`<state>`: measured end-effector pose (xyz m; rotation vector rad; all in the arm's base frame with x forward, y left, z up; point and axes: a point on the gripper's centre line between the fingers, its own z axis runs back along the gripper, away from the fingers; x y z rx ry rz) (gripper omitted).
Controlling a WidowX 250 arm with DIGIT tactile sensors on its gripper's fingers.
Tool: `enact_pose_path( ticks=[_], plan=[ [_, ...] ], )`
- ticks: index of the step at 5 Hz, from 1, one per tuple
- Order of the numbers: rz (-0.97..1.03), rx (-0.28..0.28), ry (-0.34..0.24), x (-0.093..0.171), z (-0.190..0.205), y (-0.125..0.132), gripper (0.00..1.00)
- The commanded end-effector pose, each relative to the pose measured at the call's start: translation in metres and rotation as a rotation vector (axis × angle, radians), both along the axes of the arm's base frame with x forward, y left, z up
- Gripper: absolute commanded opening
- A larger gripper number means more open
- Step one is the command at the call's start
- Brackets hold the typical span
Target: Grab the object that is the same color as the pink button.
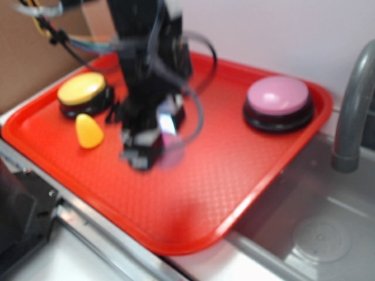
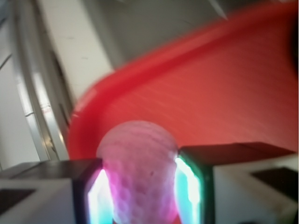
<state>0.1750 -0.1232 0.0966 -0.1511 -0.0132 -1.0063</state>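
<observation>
So the gripper (image 2: 140,186) looks clamped on the pink ball (image 2: 139,175), at least going by the wrist view, where the ball sits snug between the two fingers (image 2: 96,196) with both inner faces right against its sides. The exterior view is pretty blurry so I can't swear it's lifted clear of the red tray (image 1: 193,205), but the pale blob at the fingertips sits around the middle of the tray, closer to the pink button (image 1: 278,96) at the far right corner than to the left side. The yellow button (image 1: 82,89) and the little yellow cone toy (image 1: 88,130) are over by the left edge, untouched. My read on the ball: light, hard, dimpled like a golf ball, so it'll squirt out if pinched off centre. Across the widest part, like now, seems the right hold
</observation>
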Motion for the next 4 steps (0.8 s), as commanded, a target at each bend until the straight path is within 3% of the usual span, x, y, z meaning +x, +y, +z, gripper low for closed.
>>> enact_pose_path(
  ticks=[1,3,4],
  plan=[
    [0.456,0.088,-0.067,0.017,0.075,0.076,0.00],
    [0.762,0.170,0.006,0.007,0.082,0.111,0.00],
    [0.735,0.201,0.168,0.005,0.087,0.119,1.00]
  ],
)
